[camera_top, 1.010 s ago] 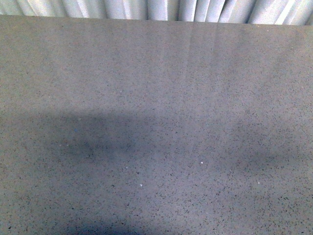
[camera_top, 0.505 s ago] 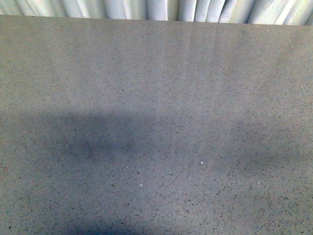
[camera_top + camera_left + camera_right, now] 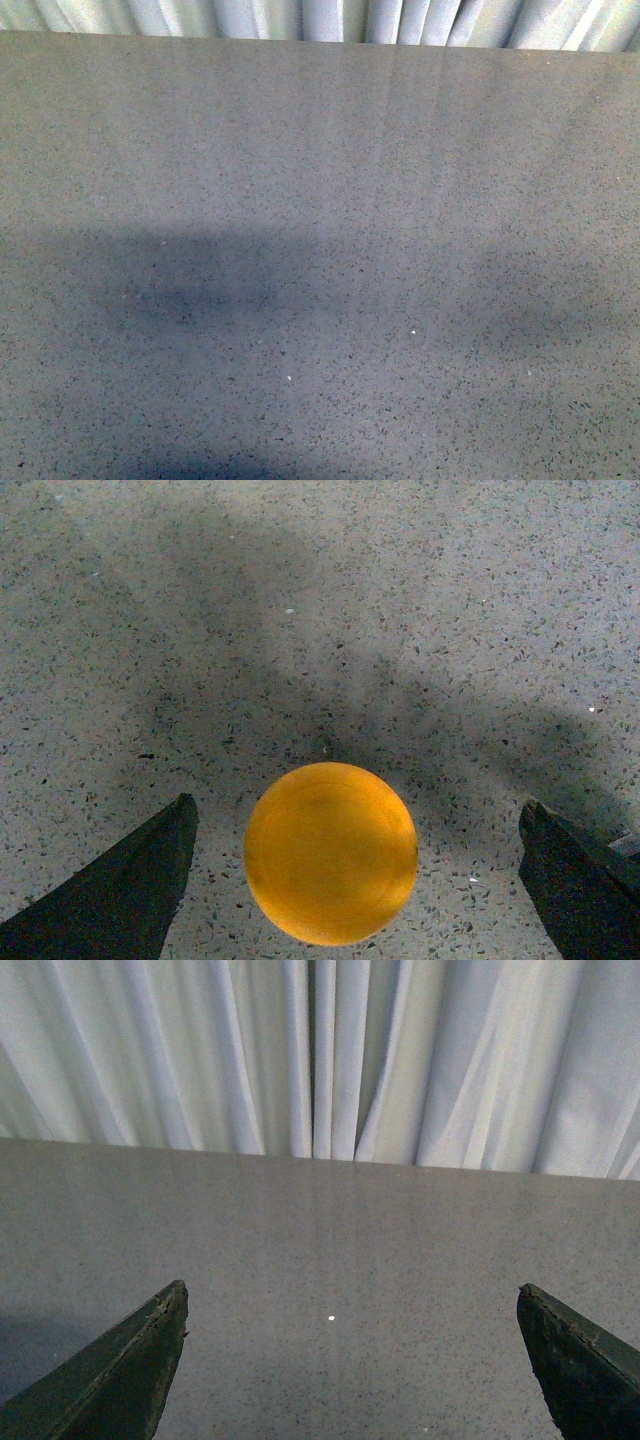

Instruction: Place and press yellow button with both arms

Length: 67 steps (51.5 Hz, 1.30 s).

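The yellow button (image 3: 331,853) shows only in the left wrist view, seen from above as a round yellow-orange cap; its body is hidden under the cap. My left gripper (image 3: 355,825) is open above it, one black finger on each side, both clear of the cap. My right gripper (image 3: 352,1305) is open and empty over bare table, its two black fingers wide apart. Neither arm nor the button shows in the front view.
The grey speckled table (image 3: 320,200) fills the front view, with arm shadows across its near half. White pleated curtains (image 3: 320,1060) hang behind the table's far edge (image 3: 320,1160).
The shadow on the table's near left has shifted slightly; nothing else differs.
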Tool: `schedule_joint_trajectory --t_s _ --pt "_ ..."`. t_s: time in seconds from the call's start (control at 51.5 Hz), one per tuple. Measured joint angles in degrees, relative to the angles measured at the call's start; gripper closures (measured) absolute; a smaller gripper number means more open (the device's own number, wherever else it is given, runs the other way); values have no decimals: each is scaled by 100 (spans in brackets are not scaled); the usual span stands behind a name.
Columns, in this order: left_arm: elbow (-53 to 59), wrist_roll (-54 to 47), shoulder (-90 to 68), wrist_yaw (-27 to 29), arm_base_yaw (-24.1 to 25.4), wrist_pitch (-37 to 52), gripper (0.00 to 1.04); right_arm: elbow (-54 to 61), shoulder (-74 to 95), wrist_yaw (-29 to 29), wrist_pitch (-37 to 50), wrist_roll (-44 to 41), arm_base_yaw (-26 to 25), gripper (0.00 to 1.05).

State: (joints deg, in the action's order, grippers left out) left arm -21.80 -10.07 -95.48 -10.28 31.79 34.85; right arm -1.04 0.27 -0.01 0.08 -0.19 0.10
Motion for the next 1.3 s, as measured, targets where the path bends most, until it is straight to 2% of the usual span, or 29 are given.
schedule_joint_trajectory --t_s 0.718,0.816,0.854,1.068,1.301 --pt "-13 0 -76 -22 0 107 11 0 0 0 0 0 0 9" --pt "-13 -2 -90 -24 0 116 26 0 0 2 0 0 0 9" --pt "-13 -2 -96 -26 0 116 35 0 0 0 0 0 0 9" --pt "-13 -2 -96 -24 0 122 65 0 0 0 0 0 0 9" --pt "-13 -17 -96 -42 0 127 69 0 0 0 0 0 0 9"
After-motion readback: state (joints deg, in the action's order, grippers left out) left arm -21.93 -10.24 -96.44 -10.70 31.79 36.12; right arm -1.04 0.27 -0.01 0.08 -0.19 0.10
